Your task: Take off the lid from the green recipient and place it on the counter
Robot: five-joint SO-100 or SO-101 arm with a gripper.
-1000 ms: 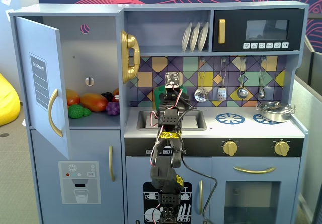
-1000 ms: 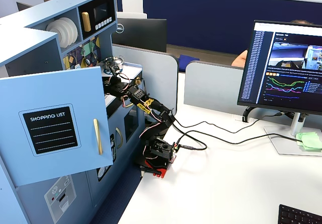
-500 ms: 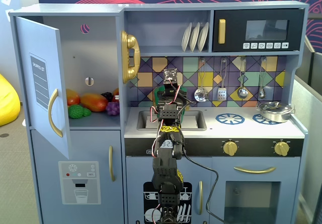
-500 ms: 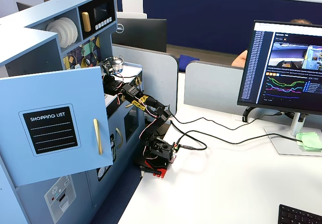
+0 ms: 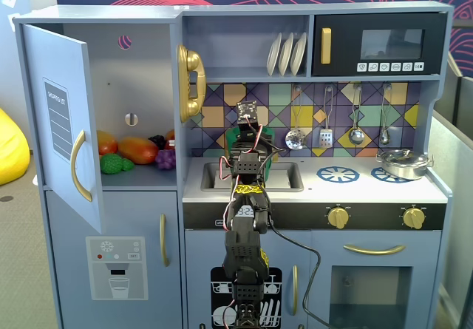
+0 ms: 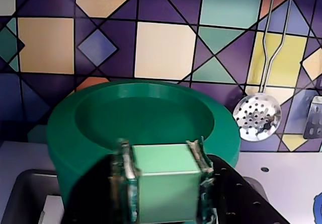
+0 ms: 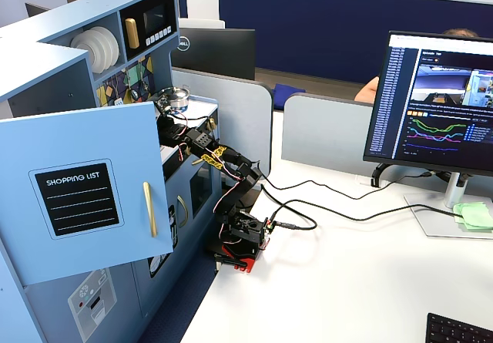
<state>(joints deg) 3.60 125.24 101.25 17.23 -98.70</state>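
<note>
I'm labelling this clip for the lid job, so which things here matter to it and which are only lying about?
Part of the job:
- lid, held above the sink
- gripper, shut on the lid's knob
- counter

The pot itself is hidden.

Just lying about:
- pan on the burner
- toy fruit in the open cupboard
- plates
- slotted spoon

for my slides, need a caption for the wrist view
Claw gripping the green lid by its handle, tiled backsplash and hanging skimmer behind.
</note>
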